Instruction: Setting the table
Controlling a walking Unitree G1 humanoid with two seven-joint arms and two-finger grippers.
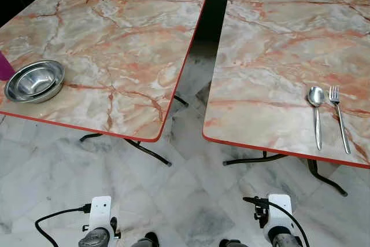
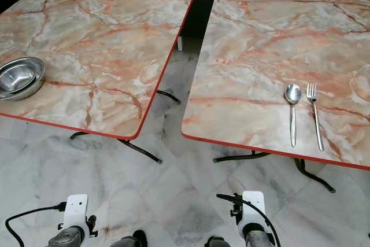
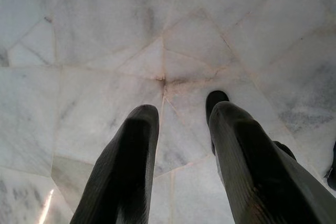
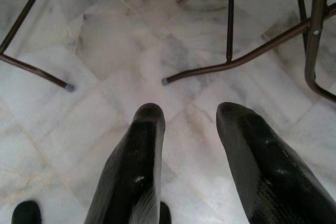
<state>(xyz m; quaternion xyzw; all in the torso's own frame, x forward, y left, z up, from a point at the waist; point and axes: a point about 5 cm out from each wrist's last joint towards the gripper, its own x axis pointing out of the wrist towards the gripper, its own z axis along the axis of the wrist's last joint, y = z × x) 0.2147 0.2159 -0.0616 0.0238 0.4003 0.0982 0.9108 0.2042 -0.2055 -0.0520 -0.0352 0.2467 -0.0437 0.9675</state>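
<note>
Stood before two marble-patterned tables with red edges, the left table [image 1: 115,44] and the right table [image 1: 289,56] set side by side with a gap of pale marble floor [image 1: 191,201] between them. On the left table, near its front left corner, sat stacked steel bowls [image 1: 34,81], upright and nested, just beside something purple [image 1: 5,67] cut off at the frame's edge. On the right table, toward its front right, lay a spoon [image 1: 315,111] and a fork [image 1: 339,117] side by side, close but not touching, handles pointing toward the front edge, the spoon to the left of the fork. Beyond the far edges of the tables, blurred clutter, too small to tell apart.

Hung low, both arms, wrists visible at the bottom of the head views. Seen in the left wrist view: left gripper [image 3: 181,121] with its two black fingers parted and nothing between them, aimed down at the floor tiles. Seen in the right wrist view: right gripper [image 4: 191,116] likewise spread apart and holding nothing, aimed at the floor, with dark metal table legs [image 4: 231,30] beyond the fingertips. Neither gripper near bowls, spoon or fork
</note>
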